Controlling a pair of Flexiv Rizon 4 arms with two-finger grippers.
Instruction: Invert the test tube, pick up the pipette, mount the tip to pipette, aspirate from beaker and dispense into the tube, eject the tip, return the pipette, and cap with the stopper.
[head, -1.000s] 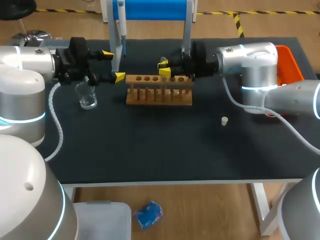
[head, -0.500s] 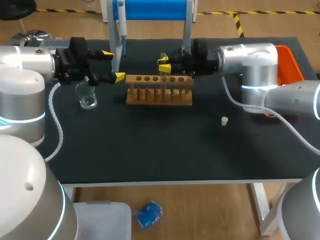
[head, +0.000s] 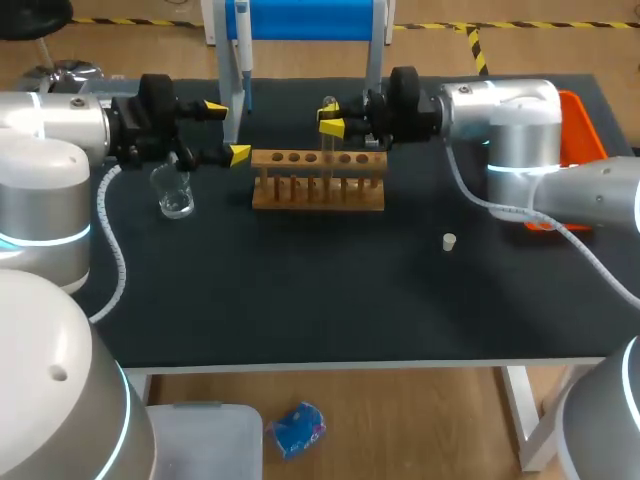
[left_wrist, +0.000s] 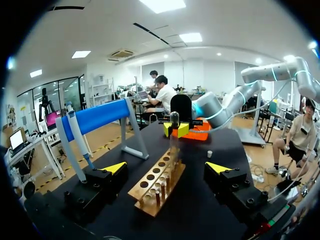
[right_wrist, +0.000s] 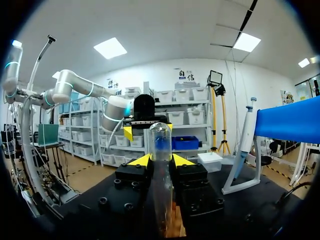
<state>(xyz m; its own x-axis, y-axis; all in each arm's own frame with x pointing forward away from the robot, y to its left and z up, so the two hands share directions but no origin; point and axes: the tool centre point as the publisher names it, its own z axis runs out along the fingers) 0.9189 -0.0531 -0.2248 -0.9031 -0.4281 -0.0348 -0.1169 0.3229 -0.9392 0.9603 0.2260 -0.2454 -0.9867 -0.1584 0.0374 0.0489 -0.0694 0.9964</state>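
Observation:
My right gripper (head: 331, 120) is shut on a clear test tube (head: 327, 140), held upright over the back of the wooden rack (head: 318, 180). In the right wrist view the tube (right_wrist: 161, 190) stands between my right gripper's (right_wrist: 161, 160) yellow tips, rounded end up. My left gripper (head: 227, 131) is open just left of the rack, above the glass beaker (head: 175, 190), and holds nothing. From the left wrist view, its gripper (left_wrist: 166, 167) faces along the rack (left_wrist: 155, 187) toward the held tube (left_wrist: 174, 145). The pipette (head: 243, 50) hangs on the blue stand. A white stopper (head: 450, 241) lies on the mat.
The blue stand (head: 310, 18) rises behind the rack at the table's far edge. An orange tray (head: 578, 125) sits at the far right behind my right arm. The black mat (head: 320, 300) stretches in front of the rack.
My right gripper has risen with the test tube, drawing it up out of the rack. The left arm has not moved.

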